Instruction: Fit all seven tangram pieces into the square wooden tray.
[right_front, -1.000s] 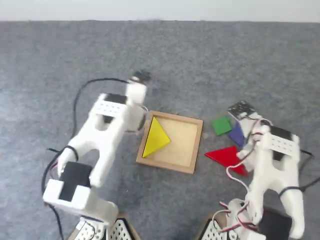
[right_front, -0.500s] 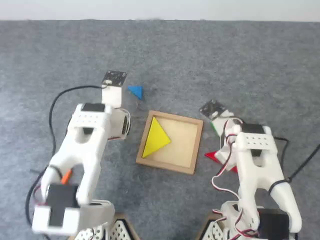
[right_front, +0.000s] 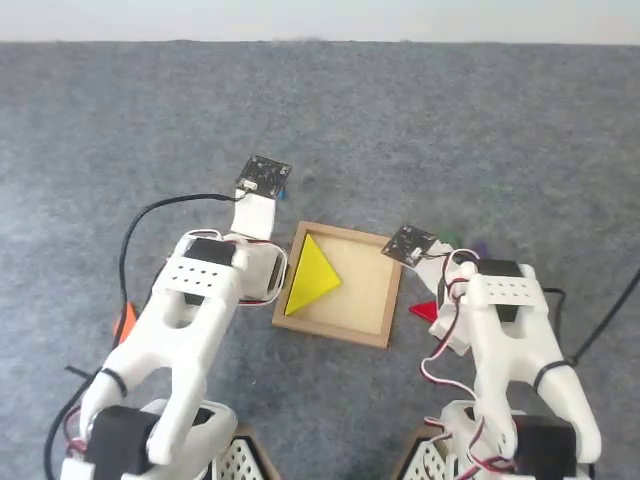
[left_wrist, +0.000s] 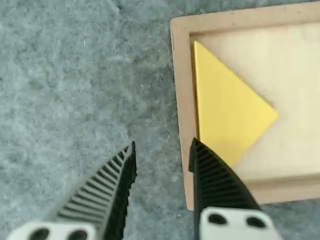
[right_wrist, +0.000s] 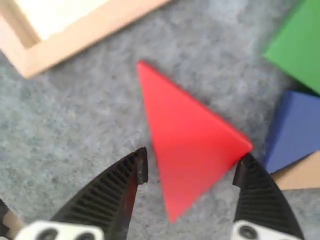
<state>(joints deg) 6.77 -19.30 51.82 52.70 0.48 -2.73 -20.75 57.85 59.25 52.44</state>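
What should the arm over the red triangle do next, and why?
Probably lower the right end effector and close it on the red triangle. It is open and straddles that piece, which lies on the grey mat just outside the wooden tray. The tray holds the yellow triangle, with bare room beside it.

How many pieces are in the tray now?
1: the yellow triangle, against the left wall of the tray in the high view. The right arm covers one tray corner, possibly hiding something.
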